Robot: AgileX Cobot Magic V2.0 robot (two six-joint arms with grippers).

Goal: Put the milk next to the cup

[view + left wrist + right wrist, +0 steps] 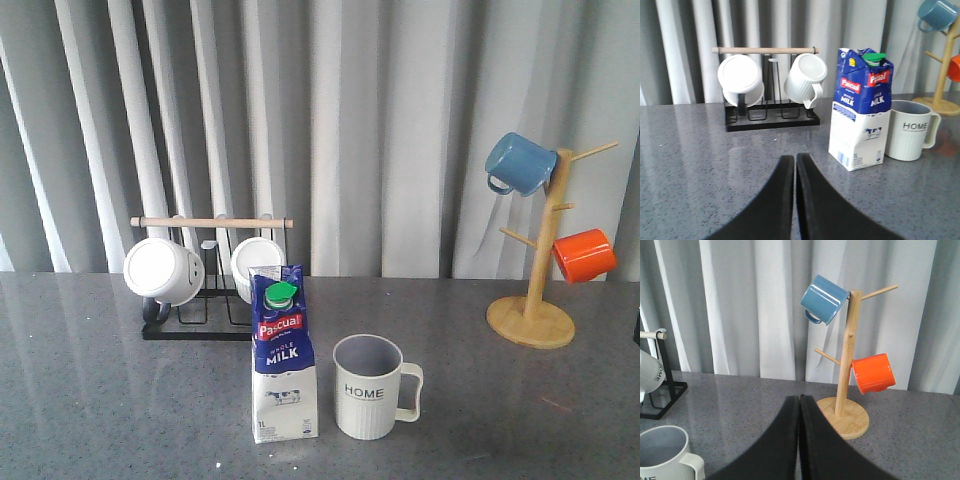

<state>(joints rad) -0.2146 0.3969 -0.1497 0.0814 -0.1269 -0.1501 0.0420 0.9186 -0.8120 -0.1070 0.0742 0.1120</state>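
The milk [284, 355] [860, 110], a blue-and-white carton with a green cap, stands upright on the grey table. Right beside it, on its right in the front view, stands the cup [368, 386] [909, 129] [662, 452], a cream ribbed mug lettered "HOME". A narrow gap separates the two. My left gripper [795, 159] is shut and empty, well above the table in front of the carton and apart from it. Near the wooden mug tree, my right gripper [800, 399] is shut on nothing. Neither gripper shows in the front view.
A black rack with a wooden bar [212, 222] [765, 50] holds two white mugs [163, 270] [256, 265] behind the milk. At the right back stands a wooden mug tree [532, 320] [845, 415] with a blue mug [520, 163] [823, 299] and an orange mug [584, 254] [872, 372]. Grey curtains hang behind.
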